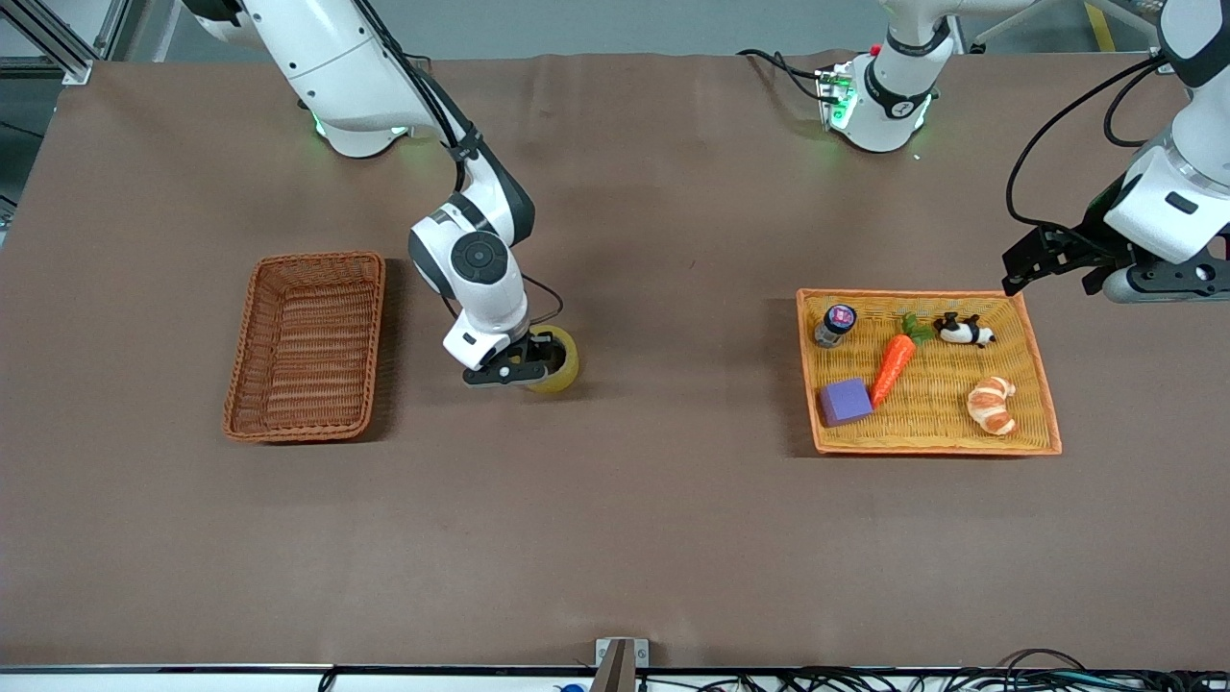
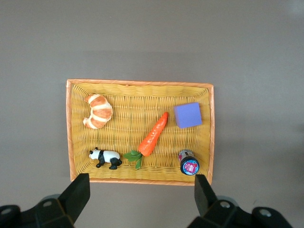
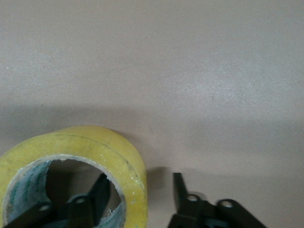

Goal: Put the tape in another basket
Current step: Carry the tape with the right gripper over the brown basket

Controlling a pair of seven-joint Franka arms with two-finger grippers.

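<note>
Right end effector (image 1: 514, 370): low over brown tabletop (image 1: 673, 529), jaws apart, straddling wall of translucent yellowish packing-tape roll (image 1: 555, 359), one finger (image 3: 97, 197) inside core, not clamped.

Tape roll: on tabletop between reddish-brown rectangular wicker basket (image 1: 252, 346) and bright orange-yellow flat wicker tray (image 1: 1047, 384).

Risk: thin wall grip; roll may tilt, slip on lift.

Right wrist view alone shows finger inside core.

Left end effector (image 2: 140, 197): waiting, jaws wide, empty, over tray.

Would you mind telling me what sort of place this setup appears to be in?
Most likely a robotics lab test bench: a table under plain brown covering, aluminium framing at one corner, loose cables along the edge, and toy props such as a carrot in a tray.
</note>
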